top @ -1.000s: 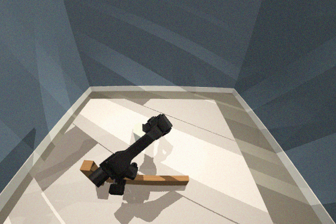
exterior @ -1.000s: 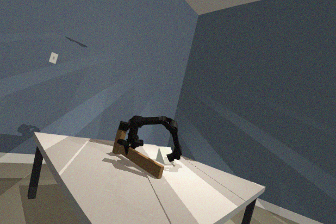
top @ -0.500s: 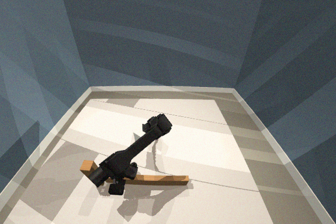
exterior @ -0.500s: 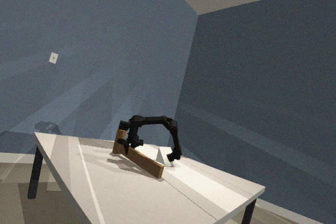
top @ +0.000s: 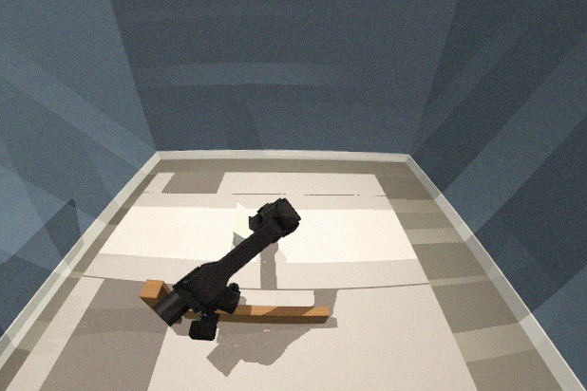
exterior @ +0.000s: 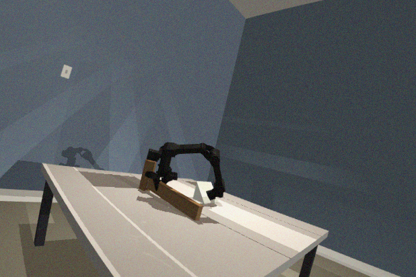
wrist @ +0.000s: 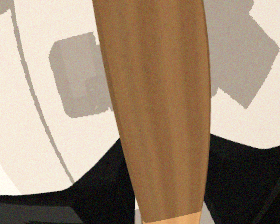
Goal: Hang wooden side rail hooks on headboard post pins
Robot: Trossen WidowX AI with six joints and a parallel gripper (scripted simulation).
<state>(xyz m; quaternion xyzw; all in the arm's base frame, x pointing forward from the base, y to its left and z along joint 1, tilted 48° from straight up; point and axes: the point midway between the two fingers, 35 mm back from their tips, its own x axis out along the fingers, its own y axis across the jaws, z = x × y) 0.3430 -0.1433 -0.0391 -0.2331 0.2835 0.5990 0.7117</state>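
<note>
The wooden headboard post [top: 152, 288] [exterior: 149, 168] stands upright on the table, partly behind the arm. The wooden side rail [top: 285, 310] [exterior: 180, 199] [wrist: 161, 100] runs from the post's foot area along the table. Its far end is low, at or very near the table top; exact contact is hard to tell. My gripper [exterior: 157, 184] [wrist: 152, 132] is shut on the rail close to the post, one black finger on each side. The hooks, the pins and the post's slot are hidden behind the gripper and arm, so their seating cannot be told.
A pale wedge-shaped block [top: 240, 222] [exterior: 202, 192] stands beside the arm's base. The arm arches from its base over to the post, its wrist close against the post. The white table [top: 361, 332] [exterior: 148, 255] has dark shadows across it.
</note>
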